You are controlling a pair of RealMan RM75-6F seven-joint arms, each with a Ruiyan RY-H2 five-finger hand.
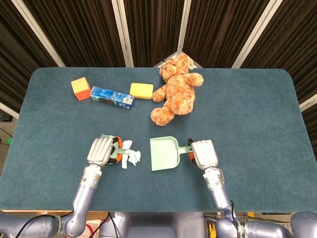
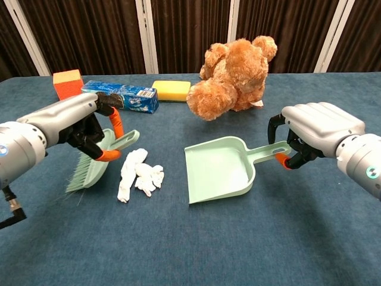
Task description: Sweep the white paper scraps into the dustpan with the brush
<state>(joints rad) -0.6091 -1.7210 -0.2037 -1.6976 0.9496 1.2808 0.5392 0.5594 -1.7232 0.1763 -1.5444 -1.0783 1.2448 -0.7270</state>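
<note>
White paper scraps point(image 2: 139, 174) point(image 1: 131, 154) lie in a small pile on the blue tabletop. My left hand point(image 2: 74, 126) point(image 1: 101, 150) grips a pale green brush point(image 2: 98, 161), lifted and tilted, bristles pointing down just left of the scraps. In the head view the hand hides most of the brush. A pale green dustpan point(image 2: 220, 170) point(image 1: 164, 153) lies right of the scraps with its mouth toward them. My right hand point(image 2: 318, 133) point(image 1: 203, 153) holds its handle.
At the back stand a brown teddy bear point(image 2: 233, 70) point(image 1: 175, 89), a yellow sponge point(image 2: 171, 90), a blue biscuit pack point(image 2: 120, 96) and an orange cube point(image 2: 68, 86). The table's front edge point(image 1: 158, 210) lies near both forearms.
</note>
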